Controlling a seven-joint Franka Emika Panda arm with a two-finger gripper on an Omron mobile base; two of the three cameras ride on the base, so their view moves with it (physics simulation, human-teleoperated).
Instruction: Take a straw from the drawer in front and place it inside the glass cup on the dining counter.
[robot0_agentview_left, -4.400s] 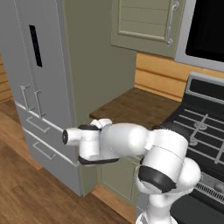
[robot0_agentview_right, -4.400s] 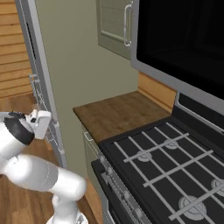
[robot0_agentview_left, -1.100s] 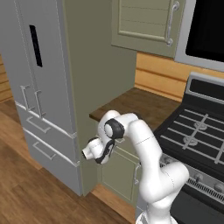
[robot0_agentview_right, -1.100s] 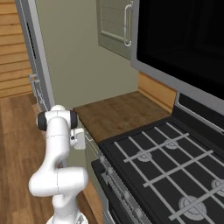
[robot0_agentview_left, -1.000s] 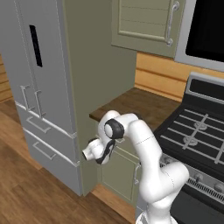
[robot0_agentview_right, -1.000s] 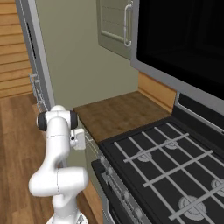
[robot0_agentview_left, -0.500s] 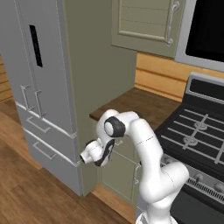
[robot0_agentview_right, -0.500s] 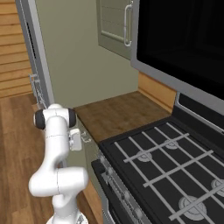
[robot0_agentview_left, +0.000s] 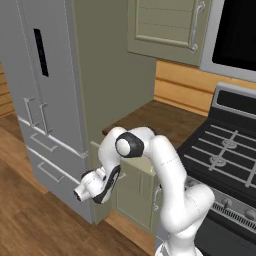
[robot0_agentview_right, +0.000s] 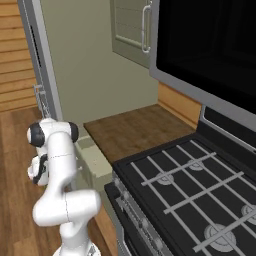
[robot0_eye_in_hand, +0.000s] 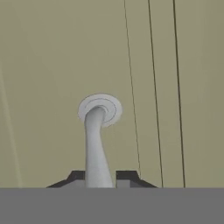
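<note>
The drawer (robot0_eye_in_hand: 52, 65) shows as a flat sage-green panelled front close before the hand. Its silver bar handle (robot0_eye_in_hand: 94, 144) stands out from a round mount and runs down between my two dark fingertips (robot0_eye_in_hand: 77, 177). My gripper (robot0_eye_in_hand: 101, 177) is shut on that handle. In the left base view the gripper (robot0_agentview_left: 114, 174) is pressed against the drawer front (robot0_agentview_left: 99, 152), just under the wooden counter. From the right side the drawer (robot0_agentview_right: 92, 152) sits beside my arm. The straw, the glass cup and the dining counter are out of view.
A grey fridge (robot0_agentview_left: 45, 100) with drawer handles stands left of the cabinet. To the right is a black stove (robot0_agentview_left: 225, 160) with grates. A brown countertop (robot0_agentview_right: 135, 132) lies above the drawer, under wall cabinets (robot0_agentview_left: 165, 25). Wood floor (robot0_agentview_left: 30, 225) is open at the lower left.
The jaws have gone from wide open to shut on the drawer's handle. The hand has shifted a little down and left, away from the cabinet.
</note>
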